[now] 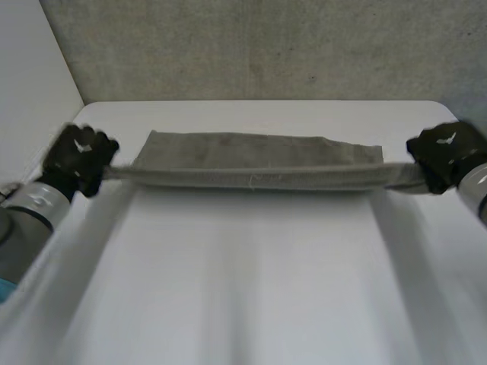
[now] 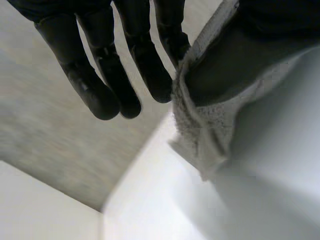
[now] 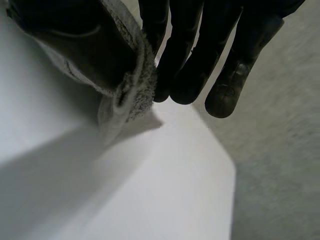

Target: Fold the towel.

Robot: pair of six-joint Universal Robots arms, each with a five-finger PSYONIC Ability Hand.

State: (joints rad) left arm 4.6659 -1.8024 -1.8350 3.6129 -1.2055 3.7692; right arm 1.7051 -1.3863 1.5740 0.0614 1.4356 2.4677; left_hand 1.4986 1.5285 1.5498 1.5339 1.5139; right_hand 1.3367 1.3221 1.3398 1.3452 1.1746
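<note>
Over the far half of the desk point(image 1: 251, 274), the towel point(image 1: 259, 163) is strung taut between the two hands as a long narrow band. The near edge is raised and the far part slopes back toward the desk; can't tell for sure whether it rests there.

Left hand point(image 1: 76, 158) grips the towel's left end, right hand point(image 1: 445, 156) the right end. In the left wrist view the cloth point(image 2: 200, 135) is bunched against the thumb beside the fingers point(image 2: 145, 65), so it's a pinch on the end. The right wrist view mirrors this: towel end point(image 3: 132, 85) nipped between thumb and fingers point(image 3: 190, 60). Both hands are clamped on cloth, neither slack.

My read is that this is mid-fold, with the held edge being carried before it gets laid down.

How to do the step well:
- Match tension on both sides so the band doesn't sag in the middle.
- Move both hands at the same height and rate, or the edge will skew.
- Bring the held edge down parallel to the lying edge, corners over corners.
- Let the middle land first, then ease the pinches off the ends.
- Don't drag after contact, since terry bunches easily.
- The right end looks a bit ragged compared with the left, so check alignment there.

Count: one towel, two hands, one desk.
</note>
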